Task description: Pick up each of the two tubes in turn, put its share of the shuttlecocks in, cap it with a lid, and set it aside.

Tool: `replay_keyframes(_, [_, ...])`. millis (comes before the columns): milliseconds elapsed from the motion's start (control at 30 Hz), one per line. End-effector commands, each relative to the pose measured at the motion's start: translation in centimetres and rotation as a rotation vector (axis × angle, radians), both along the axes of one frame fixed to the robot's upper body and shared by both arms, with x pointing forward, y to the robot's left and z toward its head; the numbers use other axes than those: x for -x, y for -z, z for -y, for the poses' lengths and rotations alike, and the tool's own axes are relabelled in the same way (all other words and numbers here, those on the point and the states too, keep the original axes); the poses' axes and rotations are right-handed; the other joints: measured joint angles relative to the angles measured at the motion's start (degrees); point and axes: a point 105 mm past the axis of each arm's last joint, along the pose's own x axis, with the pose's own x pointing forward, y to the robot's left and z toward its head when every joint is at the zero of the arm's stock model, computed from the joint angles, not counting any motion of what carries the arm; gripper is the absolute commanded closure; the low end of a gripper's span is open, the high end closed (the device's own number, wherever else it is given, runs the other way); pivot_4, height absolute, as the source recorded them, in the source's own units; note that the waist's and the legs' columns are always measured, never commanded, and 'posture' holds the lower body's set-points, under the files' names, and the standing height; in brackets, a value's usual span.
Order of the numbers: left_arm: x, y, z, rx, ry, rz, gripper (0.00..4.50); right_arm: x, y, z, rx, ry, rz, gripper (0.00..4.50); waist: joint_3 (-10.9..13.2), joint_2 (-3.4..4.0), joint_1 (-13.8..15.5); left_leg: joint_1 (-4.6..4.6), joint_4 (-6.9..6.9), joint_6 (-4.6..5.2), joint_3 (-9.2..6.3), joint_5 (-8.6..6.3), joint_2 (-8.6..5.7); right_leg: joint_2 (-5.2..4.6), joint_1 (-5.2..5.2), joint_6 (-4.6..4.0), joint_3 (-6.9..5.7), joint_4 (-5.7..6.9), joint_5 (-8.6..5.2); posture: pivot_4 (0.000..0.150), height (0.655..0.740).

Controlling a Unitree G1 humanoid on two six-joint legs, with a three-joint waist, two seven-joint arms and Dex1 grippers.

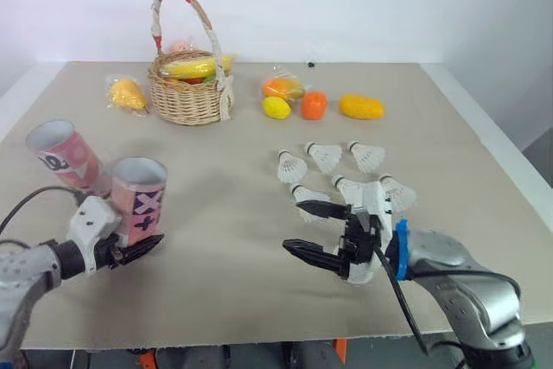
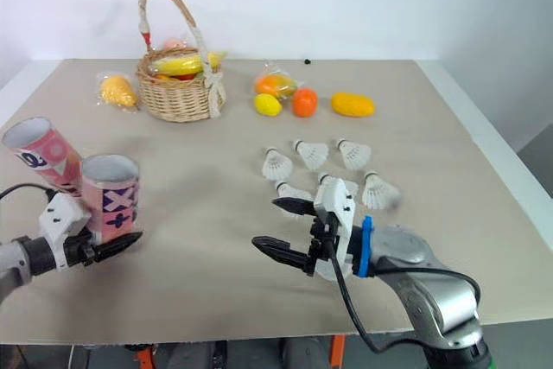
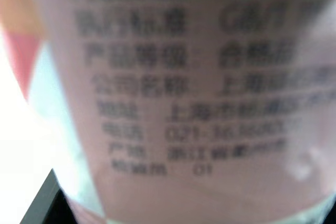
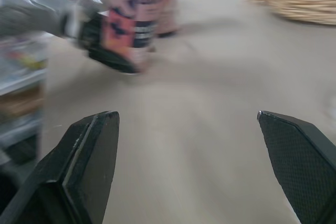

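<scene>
- front tube point(image 1: 138, 200): the left gripper point(image 1: 138, 246) has its two black fingers closed around the bottom part of it.
- This tube is pink with dark cross and plus marks. It stands straight up with its open top facing up, at the near left of the table point(image 1: 216, 274).
- I cannot tell if its bottom rests on the table or is a little off it.
- The left wrist view is very close to the tube and shows rows of blurry print on its side.
- The back tube point(image 1: 65, 155) is just behind the front one, further to the left. It is pink too and it stands upright. I cannot tell if the two tubes touch.
- The right gripper point(image 1: 292, 226) is on the near right. Its fingers are spread wide with nothing between them, and they point across the table toward the tubes.
- Six white shuttlecocks point(image 1: 324, 155) lie on the table just behind the right gripper. The closest ones are right beside it.
- Far back on the left is a basket point(image 1: 186, 101) with a tall handle and fruit inside.
- A little bag point(image 1: 127, 92) with something yellow in it lies just left of the basket.
- To the right of the basket lie a bagged fruit point(image 1: 283, 86), a lemon point(image 1: 276, 107), an orange point(image 1: 313, 105) and a mango point(image 1: 360, 107), close together.
</scene>
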Motion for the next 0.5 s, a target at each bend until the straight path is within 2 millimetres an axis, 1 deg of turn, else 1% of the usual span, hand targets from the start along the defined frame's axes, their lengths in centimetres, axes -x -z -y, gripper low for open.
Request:
replay_keyframes(33, [-0.1,-1.4,0.5,-0.186,0.182,-0.066,1.19,0.3,-0.2,0.5,-0.019,0.146,0.051,0.0,0.0,0.04,0.1,0.0,0.0,-0.01,0.01,0.01,0.03,0.04,0.01,-0.04,-0.04,0.0,-0.02,0.15,0.74])
replay_keyframes(133, [-0.9,-2.2,0.4,-0.316,0.279,-0.096,1.19,-0.2,0.9,0.1,-0.017,0.248,0.058,0.0,0.0,0.1,0.0,-0.01,-0.02,-0.01,0.04,0.01,0.03,0.09,-0.04,-0.08,-0.01,0.03,-0.04,0.15,0.74])
replay_keyframes(167, [-1.1,-2.3,0.3,-0.347,0.296,-0.102,1.19,-0.3,1.1,0.0,-0.016,0.267,0.059,0.0,0.1,0.13,-0.2,0.0,-0.02,-0.01,0.09,0.01,0.03,0.09,-0.06,-0.08,0.03,0.03,-0.04,0.15,0.74])
replay_keyframes(300, [-1.6,-2.0,-0.5,-0.552,0.397,-0.133,1.19,-2.0,2.5,0.0,0.058,0.386,0.098,0.0,0.1,0.1,-0.5,-0.06,-0.05,-0.07,0.31,-0.05,0.03,0.15,-0.17,-0.03,0.21,0.02,-0.11,0.15,0.74])
replay_keyframes(367, [-1.3,-1.7,-0.4,-0.586,0.436,-0.161,1.19,-2.4,3.1,-0.4,0.073,0.394,0.091,0.0,0.1,-0.03,-0.4,-0.12,-0.05,-0.09,0.34,-0.07,0.03,0.15,-0.23,-0.02,0.25,0.02,-0.13,0.15,0.74])
replay_keyframes(500, [-1.0,-1.5,0.3,-0.583,0.468,-0.178,1.19,-3.3,3.8,-1.1,0.06,0.435,0.061,0.0,0.1,-0.04,-0.4,-0.23,-0.05,-0.1,0.26,-0.2,0.01,0.24,-0.26,-0.09,0.37,0.05,-0.22,0.15,0.74])
